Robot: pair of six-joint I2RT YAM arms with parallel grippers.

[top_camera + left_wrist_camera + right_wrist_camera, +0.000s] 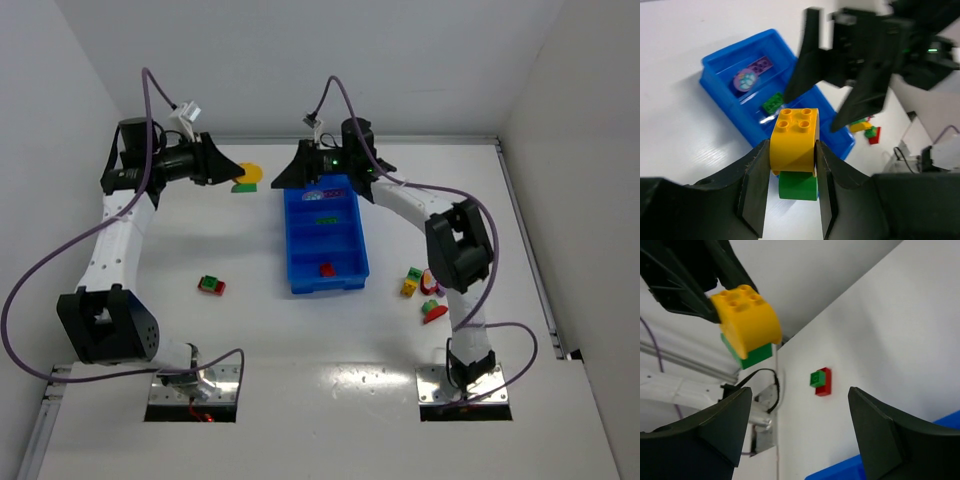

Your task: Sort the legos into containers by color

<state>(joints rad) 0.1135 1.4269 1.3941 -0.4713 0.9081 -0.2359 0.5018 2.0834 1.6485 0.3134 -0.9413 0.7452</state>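
Observation:
My left gripper [791, 152] is shut on a rounded yellow lego [792, 140] with a green lego [798, 185] stuck to its underside. It holds them above the table, left of the blue tray's [296, 240] far end. The same pair shows from the right wrist as the yellow lego [747, 320] over the green one [755, 356]. My right gripper [300, 170] hovers open over the tray's far end, facing the left gripper, with nothing between its fingers [725, 415]. The containers hold purple pieces [747, 80], a green piece [772, 102] and a red piece [327, 268].
A red and green lego pair [211, 285] lies on the table left of the tray. A cluster of yellow, green, red and purple pieces [425, 292] lies right of the tray, by the right arm. Walls close in the table at the back and sides.

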